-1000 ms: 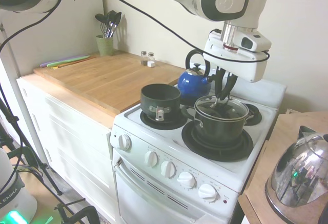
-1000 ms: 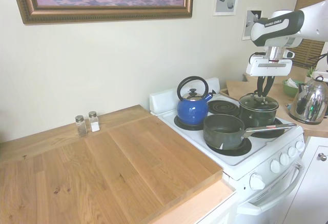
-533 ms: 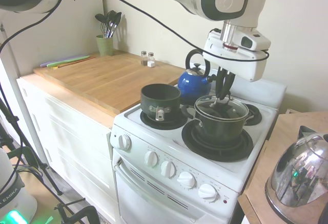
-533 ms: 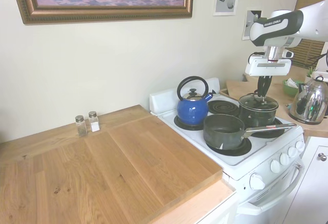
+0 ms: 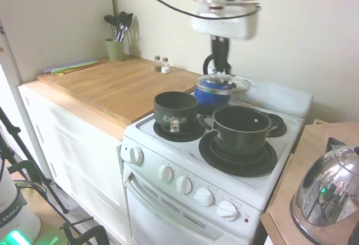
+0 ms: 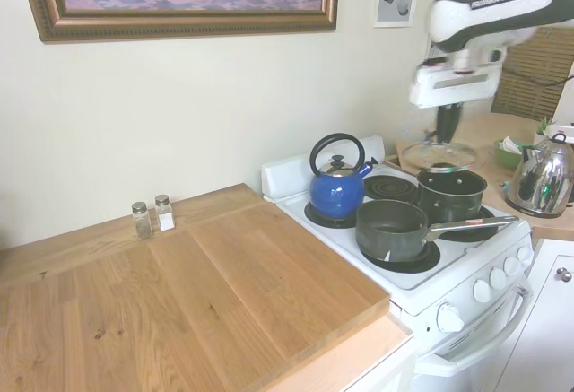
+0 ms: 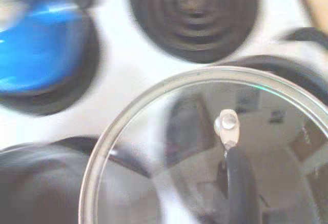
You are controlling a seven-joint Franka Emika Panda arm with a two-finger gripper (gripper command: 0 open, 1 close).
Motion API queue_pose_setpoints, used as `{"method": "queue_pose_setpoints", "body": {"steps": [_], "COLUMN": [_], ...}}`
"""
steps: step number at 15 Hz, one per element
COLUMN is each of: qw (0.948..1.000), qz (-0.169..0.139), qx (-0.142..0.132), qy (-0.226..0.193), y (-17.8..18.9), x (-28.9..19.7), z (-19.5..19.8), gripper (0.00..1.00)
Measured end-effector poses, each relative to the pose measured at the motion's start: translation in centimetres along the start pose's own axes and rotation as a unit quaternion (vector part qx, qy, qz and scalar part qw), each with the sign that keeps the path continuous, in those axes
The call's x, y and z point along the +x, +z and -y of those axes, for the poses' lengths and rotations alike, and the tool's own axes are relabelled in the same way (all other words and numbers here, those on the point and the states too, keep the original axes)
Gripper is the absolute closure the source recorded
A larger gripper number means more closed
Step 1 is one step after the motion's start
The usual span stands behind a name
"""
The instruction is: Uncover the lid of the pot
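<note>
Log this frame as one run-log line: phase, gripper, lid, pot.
phase: lid lifted | gripper: shut on lid handle | lid: in air, clear of the pot, above stove back | pot: open on front burner

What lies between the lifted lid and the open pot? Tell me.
Nothing. In the second exterior view the lid, held up by the gripper, hangs above the pot with only bare air between; the stove's back coil sits left of that gap.

Blue kettle [image 5: 212,91] off to one side of raised lid [image 5: 223,81]
</note>
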State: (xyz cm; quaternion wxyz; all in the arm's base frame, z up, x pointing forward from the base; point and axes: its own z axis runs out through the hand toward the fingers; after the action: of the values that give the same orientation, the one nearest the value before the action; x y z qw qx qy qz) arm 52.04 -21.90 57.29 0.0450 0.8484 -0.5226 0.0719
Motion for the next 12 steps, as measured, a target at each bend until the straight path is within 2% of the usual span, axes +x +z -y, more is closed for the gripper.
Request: {"method": "queue_pose_setpoints", "body": {"steps": [3,5,9,12], "qw": [0.9986,0.9969,0.9929,0.9897], "qz": [-0.032,-0.046,-0.058,-0.049], "qx": [-0.020,-0.029,-0.053,-0.068], "qy": [-0.037,-0.057,-0.089,-0.116], "y": [0.3,0.9,3.6,6.8], "x": [-10.7,-15.9,-21.8,-25.2], "z": [8.8,13.4,21.2,26.4], "gripper": [1.00,1.00,1.00,1.00]}}
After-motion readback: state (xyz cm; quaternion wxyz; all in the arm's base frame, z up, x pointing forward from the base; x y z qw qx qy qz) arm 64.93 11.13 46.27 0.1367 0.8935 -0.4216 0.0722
